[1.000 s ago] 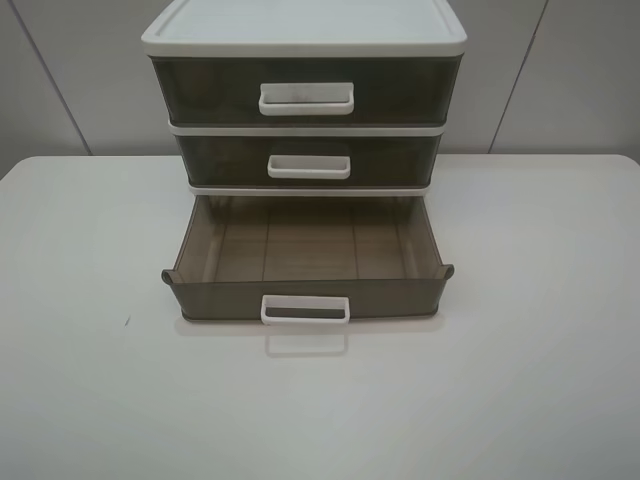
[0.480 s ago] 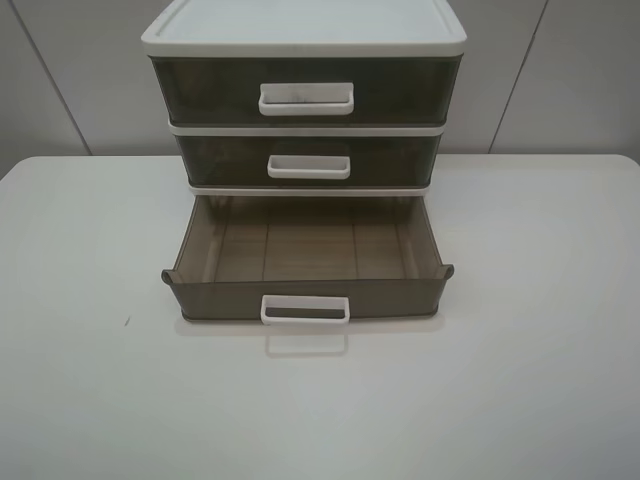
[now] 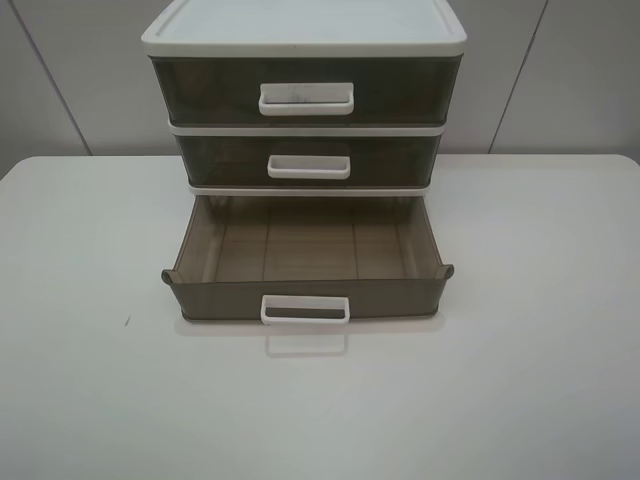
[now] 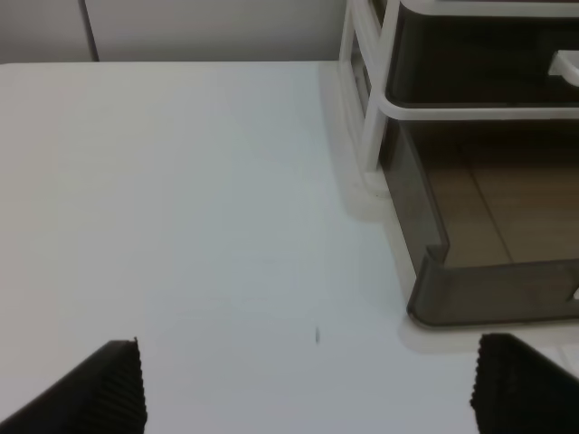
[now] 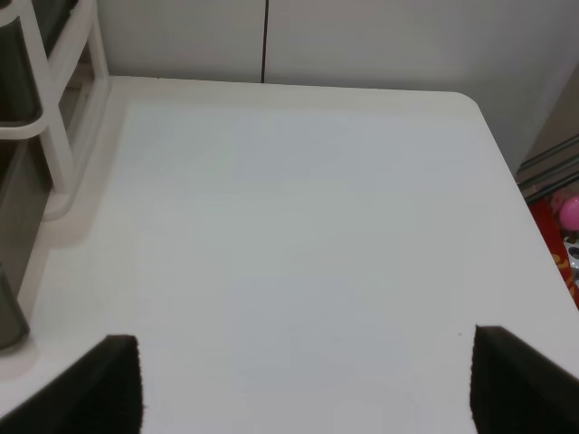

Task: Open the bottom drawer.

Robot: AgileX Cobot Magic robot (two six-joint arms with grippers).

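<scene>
Task judged complete or all but complete: bottom drawer (image 3: 307, 265) pulled well out of the white-framed three-drawer unit (image 3: 304, 33), interior exposed and empty, nothing left but retreat. Upper two drawers (image 3: 305, 92) shut flush.

Bottom drawer resting on the white table (image 3: 80, 330) at centre of the exterior view, front panel and white loop handle (image 3: 306, 310) facing 6 o'clock toward the camera. Long axis across the front, 9 to 3 o'clock; travel axis 12 to 6.

Left gripper (image 4: 308, 384) spread wide, holding nothing, high over the table, well back from the drawer. Right gripper (image 5: 303, 380) likewise spread wide, empty, over bare table beside the unit. Neither visible in the exterior view.
</scene>
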